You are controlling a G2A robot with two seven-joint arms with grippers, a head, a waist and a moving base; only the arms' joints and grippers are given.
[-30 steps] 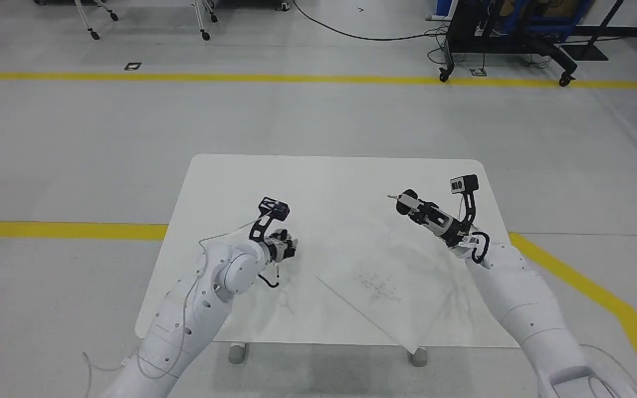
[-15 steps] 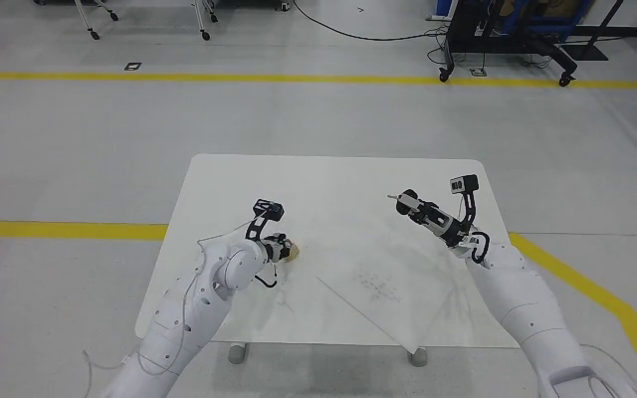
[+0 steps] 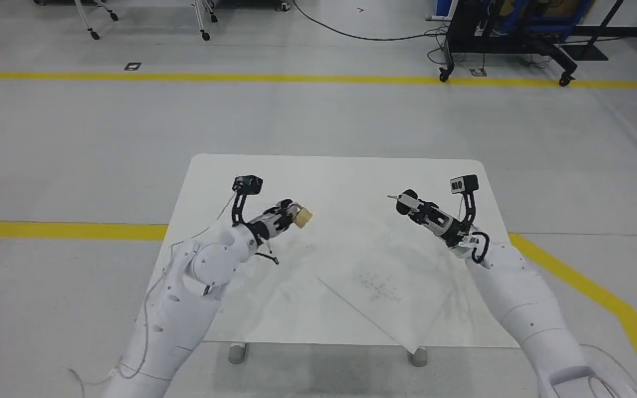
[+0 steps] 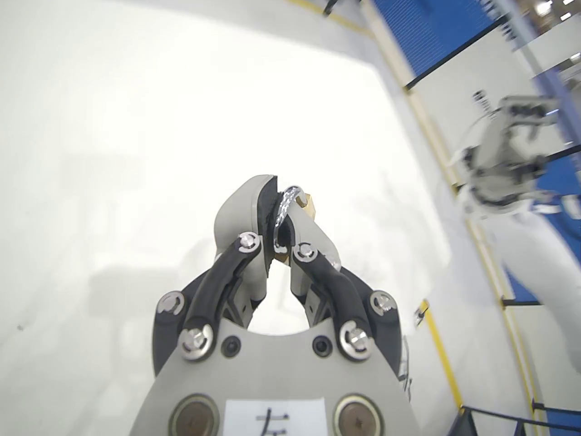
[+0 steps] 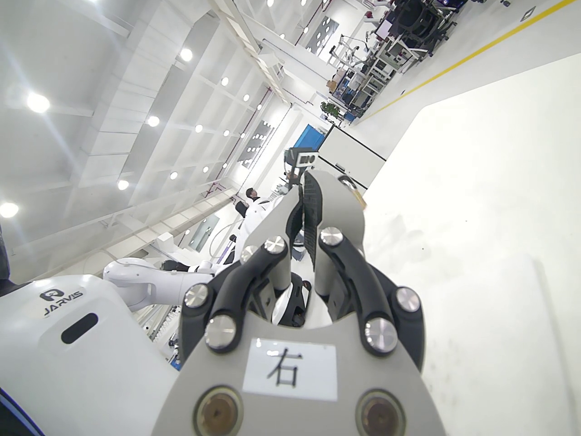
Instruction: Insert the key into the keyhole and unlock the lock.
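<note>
Table [image 3: 398, 179], left gripper [image 4: 283, 201] holds lock [image 3: 302, 216], right gripper [image 3: 403, 203] key [image 3: 391, 197]

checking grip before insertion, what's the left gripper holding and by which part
The padlock, pinched at its shackle between the fingers of the left gripper; its brass body pokes past them.

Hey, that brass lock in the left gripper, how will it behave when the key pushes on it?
The lock looks like solid brass, so it is probably rigid and heavy for its size. The left gripper seems to pinch it by the shackle, with the body sticking out past the fingers, so it may pivot or slip under a push from the key.
</note>
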